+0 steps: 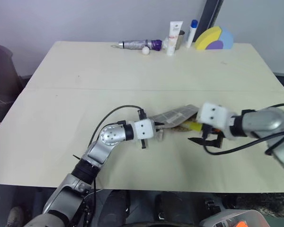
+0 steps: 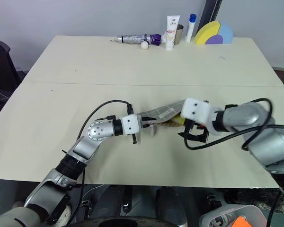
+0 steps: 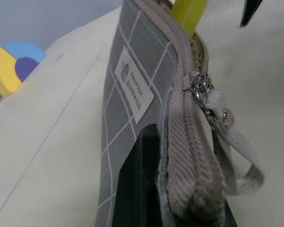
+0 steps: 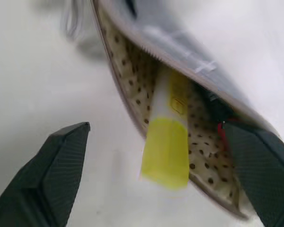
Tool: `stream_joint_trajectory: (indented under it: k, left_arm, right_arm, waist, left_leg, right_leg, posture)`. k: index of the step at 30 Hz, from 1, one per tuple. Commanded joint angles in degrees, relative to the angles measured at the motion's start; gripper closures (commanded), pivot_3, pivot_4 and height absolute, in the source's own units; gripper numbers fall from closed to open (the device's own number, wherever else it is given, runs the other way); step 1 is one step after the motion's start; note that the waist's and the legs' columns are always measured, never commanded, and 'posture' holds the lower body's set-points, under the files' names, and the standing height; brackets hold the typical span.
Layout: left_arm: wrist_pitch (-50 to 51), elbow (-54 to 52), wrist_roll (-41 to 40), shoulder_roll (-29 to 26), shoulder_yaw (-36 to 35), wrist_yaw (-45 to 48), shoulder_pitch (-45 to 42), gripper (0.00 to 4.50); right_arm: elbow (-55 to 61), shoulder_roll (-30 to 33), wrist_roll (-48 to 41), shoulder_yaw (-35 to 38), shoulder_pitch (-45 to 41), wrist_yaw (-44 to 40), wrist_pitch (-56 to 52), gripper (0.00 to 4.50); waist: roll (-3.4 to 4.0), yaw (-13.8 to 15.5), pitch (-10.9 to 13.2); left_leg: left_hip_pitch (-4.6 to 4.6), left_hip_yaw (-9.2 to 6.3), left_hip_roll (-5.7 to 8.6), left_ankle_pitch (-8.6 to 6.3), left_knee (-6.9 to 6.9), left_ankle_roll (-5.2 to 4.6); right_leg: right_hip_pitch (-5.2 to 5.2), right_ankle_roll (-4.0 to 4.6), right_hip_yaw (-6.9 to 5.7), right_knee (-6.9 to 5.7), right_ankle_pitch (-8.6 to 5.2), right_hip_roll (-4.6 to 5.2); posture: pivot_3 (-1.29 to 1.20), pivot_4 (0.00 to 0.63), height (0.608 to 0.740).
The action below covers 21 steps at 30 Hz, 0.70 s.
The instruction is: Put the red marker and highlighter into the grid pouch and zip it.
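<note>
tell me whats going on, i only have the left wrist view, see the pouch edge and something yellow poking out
Observer: That yellow thing is the highlighter, lying half inside the grid pouch, its yellow end sticking out of the mouth.
Operator: is the right gripper on it
Observer: No. The right gripper is open, its fingers either side of the highlighter without touching it.
Operator: and the red marker
Observer: A bit of red and black shows deep inside the pouch, likely the marker, though I cannot confirm it.

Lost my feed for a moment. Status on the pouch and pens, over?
Left gripper shut on the grid pouch, holding it open. Right gripper open, off the highlighter, which sticks halfway out of the mouth. Zip undone.
</note>
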State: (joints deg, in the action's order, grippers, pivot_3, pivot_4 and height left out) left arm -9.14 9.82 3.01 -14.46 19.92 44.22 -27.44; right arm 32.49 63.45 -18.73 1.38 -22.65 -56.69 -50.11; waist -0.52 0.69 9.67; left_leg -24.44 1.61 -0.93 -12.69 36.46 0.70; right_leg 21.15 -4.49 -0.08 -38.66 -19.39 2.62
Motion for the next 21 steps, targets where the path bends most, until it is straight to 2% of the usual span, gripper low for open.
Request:
stream_joint_trajectory:
  k: [1, 4, 6, 9, 14, 21]
  left_arm:
    - [5.06, -2.92, -4.21, 1.64, -2.99, -0.81, -1.2, 4.5]
    - [18.85, -4.13, -14.3, 8.09, -9.37, -5.35, -4.17, 4.5]
    - [22.74, -4.52, -15.99, 9.88, -10.99, -6.75, -5.22, 4.5]
    - [25.77, -4.16, -17.34, 12.18, -12.75, -9.57, -6.7, 4.5]
    - [27.52, -3.89, -17.28, 14.03, -12.63, -11.69, -7.65, 4.5]
    - [28.04, -4.32, -17.2, 14.23, -11.85, -11.92, -7.4, 4.5]
  right_arm:
    - [0.98, 0.51, -3.31, 6.26, 0.65, -0.57, -0.81, 0.11]
    - [0.1, -3.83, -8.79, 11.82, 0.75, 1.59, -5.13, 0.11]
    - [0.22, -6.08, -10.46, 12.42, 1.22, 3.17, -6.68, 0.11]
    - [0.63, -10.38, -10.63, 9.81, 1.91, 7.84, -8.14, 0.11]
    - [-1.7, -24.65, -9.45, 3.99, -2.7, 19.98, -10.64, 0.11]
    - [-6.73, -32.12, -9.06, 1.12, -7.23, 26.36, -11.23, 0.11]
  waist:
    - [0.0, -0.02, 0.0]
    - [-0.06, 0.0, 0.03]
    - [-0.08, -0.01, 0.05]
    - [-0.08, -0.19, 0.04]
    - [-0.07, -0.54, 0.06]
    - [-0.1, -0.06, 0.07]
  left_leg:
    - [0.0, 0.0, 0.0, 0.0, 0.0, 0.0]
    - [-0.01, 0.0, 0.0, 0.0, 0.04, 0.0]
    - [-0.08, -0.08, -0.01, -0.02, 0.23, -0.03]
    - [-0.07, -0.08, -0.01, -0.06, 0.36, -0.11]
    - [-0.08, -0.07, -0.02, -0.08, 0.5, -0.13]
    - [-0.14, -0.04, 0.01, -0.08, 0.54, -0.13]
  right_leg:
    - [0.0, 0.0, 0.0, 0.0, 0.0, 0.0]
    - [0.0, 0.0, 0.0, -0.02, 0.0, 0.0]
    - [-0.03, -0.01, -0.07, -0.08, 0.0, -0.01]
    - [-0.09, -0.03, -0.07, -0.12, -0.01, -0.03]
    - [0.0, -0.03, -0.03, -0.35, -0.01, -0.07]
    - [0.05, -0.04, -0.01, -0.39, -0.02, -0.03]
  posture:
    - [0.0, 0.15, 0.74]
    - [0.0, 0.15, 0.74]
    - [0.0, 0.15, 0.74]
    - [0.0, 0.15, 0.74]
    - [0.0, 0.15, 0.74]
    - [0.0, 0.15, 0.74]
